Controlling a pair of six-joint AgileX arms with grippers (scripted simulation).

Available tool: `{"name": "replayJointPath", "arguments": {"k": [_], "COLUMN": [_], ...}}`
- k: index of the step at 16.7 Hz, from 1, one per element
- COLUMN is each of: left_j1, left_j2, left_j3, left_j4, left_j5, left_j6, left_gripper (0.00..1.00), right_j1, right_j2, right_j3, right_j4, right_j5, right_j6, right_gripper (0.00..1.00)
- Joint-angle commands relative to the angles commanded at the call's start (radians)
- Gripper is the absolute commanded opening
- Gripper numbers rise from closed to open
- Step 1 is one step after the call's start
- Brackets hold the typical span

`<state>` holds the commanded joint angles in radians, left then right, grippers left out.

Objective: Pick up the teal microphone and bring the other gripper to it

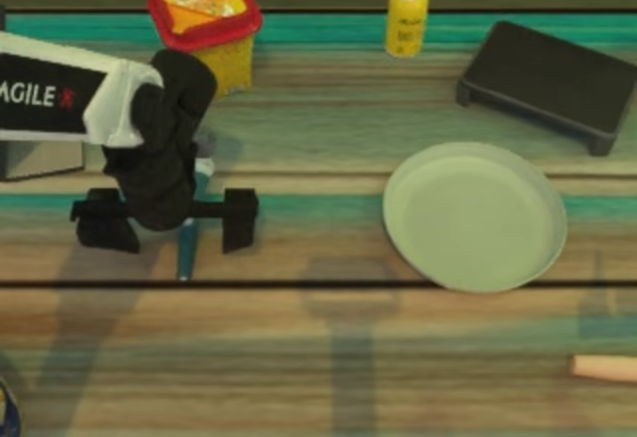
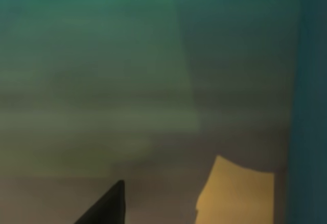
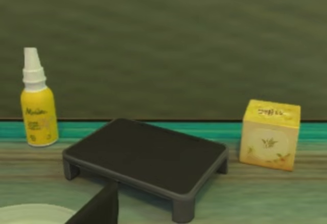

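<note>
Hovering wide open, your left tool [image 1: 164, 220] is straddling the teal microphone [image 1: 187, 248] lying on the tabletop [image 1: 318, 357]; it is looking light, rigid and slick, so pinch mid-handle.

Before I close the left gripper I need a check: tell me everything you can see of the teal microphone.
The teal microphone lies flat on the wooden table, mostly hidden under the left gripper. Only its slim, tapered teal handle shows, pointing toward the table's near edge, plus a bit of pale head beside the wrist. The fingers stand wide on either side, not touching it as far as the top view shows.
</note>
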<state>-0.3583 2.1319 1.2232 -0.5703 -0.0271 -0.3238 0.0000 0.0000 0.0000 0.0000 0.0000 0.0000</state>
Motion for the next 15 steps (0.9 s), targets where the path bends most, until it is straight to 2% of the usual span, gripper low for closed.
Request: {"name": "replayJointPath", "arguments": {"k": [1, 14, 15], "left_j1": [0.000, 0.000, 0.000], "left_j2": [0.000, 0.000, 0.000], "left_j3": [0.000, 0.000, 0.000], "left_j4": [0.000, 0.000, 0.000], "left_j5": [0.000, 0.000, 0.000], "left_j6": [0.000, 0.000, 0.000], "left_gripper": [1.00, 0.02, 0.00], "right_j1": [0.000, 0.000, 0.000], "right_j2": [0.000, 0.000, 0.000], "right_j3": [0.000, 0.000, 0.000], "right_j4": [0.000, 0.000, 0.000], "right_j5": [0.000, 0.000, 0.000], "right_j6": [0.000, 0.000, 0.000], "right_gripper": [1.00, 1.00, 1.00]}}
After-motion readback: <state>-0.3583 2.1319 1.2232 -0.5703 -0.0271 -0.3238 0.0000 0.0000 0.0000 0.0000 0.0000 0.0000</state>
